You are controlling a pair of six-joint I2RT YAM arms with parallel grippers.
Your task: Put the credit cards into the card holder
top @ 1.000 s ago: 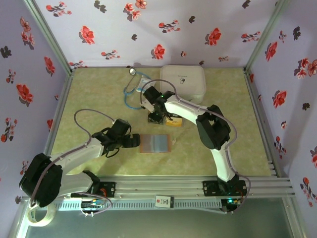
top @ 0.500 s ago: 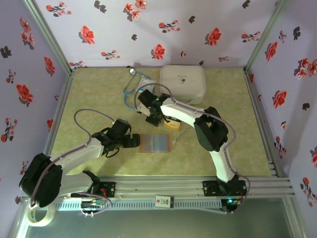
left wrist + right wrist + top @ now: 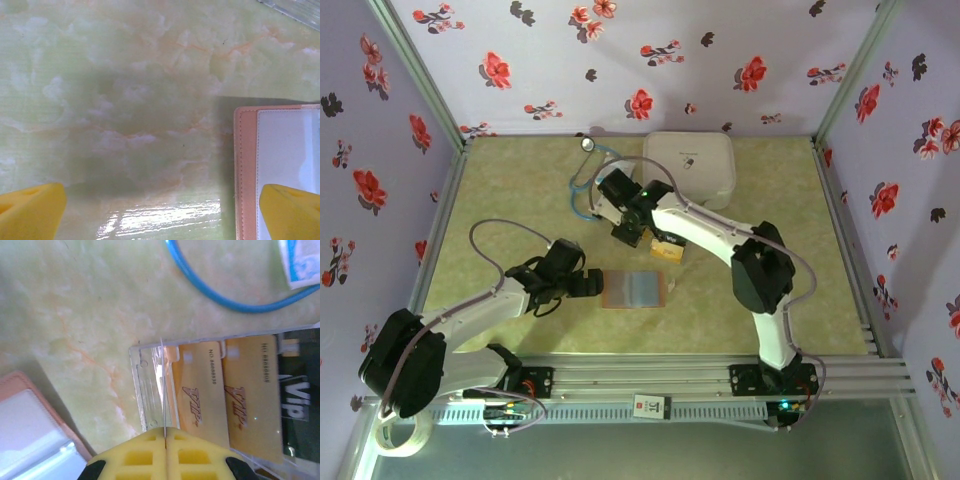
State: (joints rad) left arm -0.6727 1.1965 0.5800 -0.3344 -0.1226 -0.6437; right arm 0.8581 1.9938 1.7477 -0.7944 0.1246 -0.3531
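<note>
Right gripper pinched shut on thin flat piece, edge-on, kind unclear, above clear tray of gold and black credit cards, far-centre table. Left gripper gaped wide, empty, at left edge of open card holder, near-centre.
</note>
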